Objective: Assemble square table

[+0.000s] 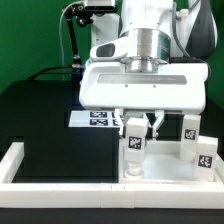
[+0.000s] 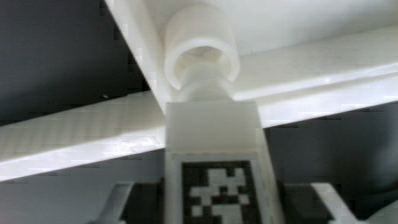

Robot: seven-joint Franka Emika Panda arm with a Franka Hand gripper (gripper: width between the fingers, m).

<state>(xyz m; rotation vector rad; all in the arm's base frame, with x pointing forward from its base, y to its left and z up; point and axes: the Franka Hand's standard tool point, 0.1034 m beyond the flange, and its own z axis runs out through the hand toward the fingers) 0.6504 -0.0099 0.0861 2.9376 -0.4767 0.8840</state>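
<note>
My gripper (image 1: 139,128) hangs over the white square panel (image 1: 168,172) at the exterior view's lower right. A white leg block (image 1: 133,146) with a tag stands upright at the panel's near-left corner, between my fingers. In the wrist view the leg (image 2: 217,170) runs down to a round socket (image 2: 201,58) on the panel's rim (image 2: 320,85). My gripper (image 2: 221,208) straddles the leg. The leg stops both fingers (image 2: 125,203), so the gripper is closed on it. Two more tagged legs (image 1: 190,130) (image 1: 203,156) stand at the panel's right.
The marker board (image 1: 95,117) lies on the black surface behind and left of the panel. Long white bars (image 1: 20,160) frame the surface along the front and left. Black cables and a stand (image 1: 75,40) rise at the back.
</note>
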